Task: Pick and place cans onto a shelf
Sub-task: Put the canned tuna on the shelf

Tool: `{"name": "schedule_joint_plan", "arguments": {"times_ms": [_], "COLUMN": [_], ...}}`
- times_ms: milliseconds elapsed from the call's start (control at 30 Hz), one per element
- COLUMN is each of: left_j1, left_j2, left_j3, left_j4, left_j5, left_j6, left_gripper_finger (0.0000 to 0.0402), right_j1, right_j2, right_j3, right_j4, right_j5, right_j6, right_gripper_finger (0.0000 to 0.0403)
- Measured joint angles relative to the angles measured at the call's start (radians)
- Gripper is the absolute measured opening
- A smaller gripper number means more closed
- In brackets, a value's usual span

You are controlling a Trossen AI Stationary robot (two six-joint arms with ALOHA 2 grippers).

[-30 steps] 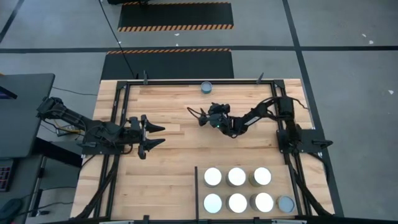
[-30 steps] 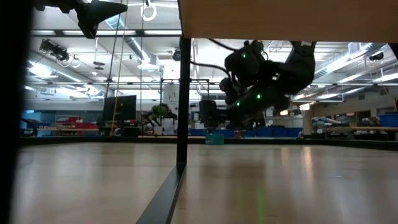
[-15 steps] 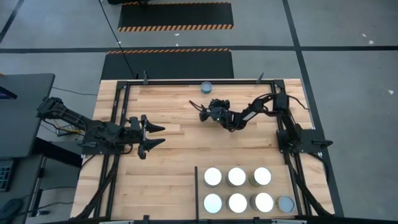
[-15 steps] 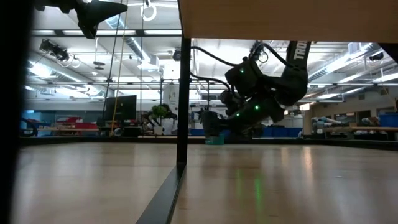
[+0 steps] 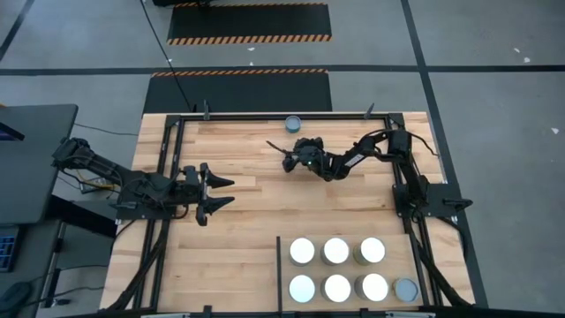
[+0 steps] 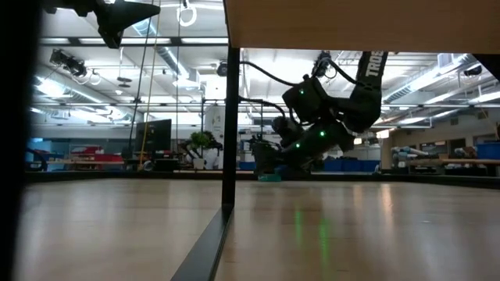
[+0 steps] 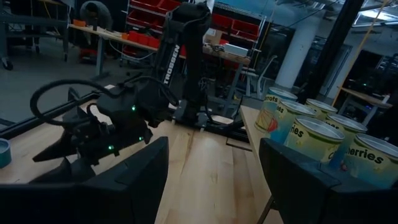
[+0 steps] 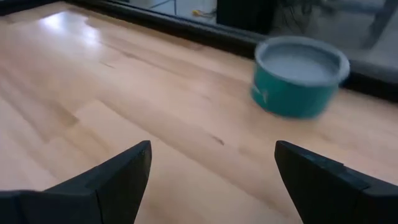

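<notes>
One low teal can with a dull blue-grey top (image 5: 292, 123) stands alone at the table's far edge; it also shows in the right wrist view (image 8: 298, 78). My right gripper (image 5: 281, 155) is open, a short way on the near side of it, with its fingers (image 8: 118, 177) pointing toward it. Several silver-topped cans (image 5: 336, 251) and one dull-topped can (image 5: 406, 289) stand in two rows on the shelf (image 5: 281, 265) at the near right. My left gripper (image 5: 226, 193) waits open and empty at the table's left.
Black metal bars (image 5: 172, 150) frame the wood table. A vertical black post (image 6: 230, 133) stands in the low view. In the left wrist view the right arm (image 7: 124, 118) shows ahead and the shelf's cans (image 7: 311, 134) to the side. Bare wood lies between the grippers.
My right gripper has gone toward the table's far edge and toward the lone teal can, sinking lower over the table while its arm stretches out. Its fingers stay open. The left arm has kept still.
</notes>
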Motion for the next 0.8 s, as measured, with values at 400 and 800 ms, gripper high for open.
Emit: {"name": "schedule_joint_plan", "arguments": {"times_ms": [400,800], "left_j1": [0.000,0.000], "left_j2": [0.000,0.000], "left_j3": [0.000,0.000], "left_j4": [0.000,0.000], "left_j5": [0.000,0.000], "left_j6": [0.000,0.000], "left_gripper_finger": [0.0256,0.0256], "right_j1": [0.016,-0.017], "right_j2": [-0.006,-0.006], "right_j3": [0.158,0.233], "right_j4": [-0.344,-0.385], "right_j5": [-0.005,0.156], "right_j6": [-0.147,-0.206], "right_gripper_finger": [0.0348,0.0348]}}
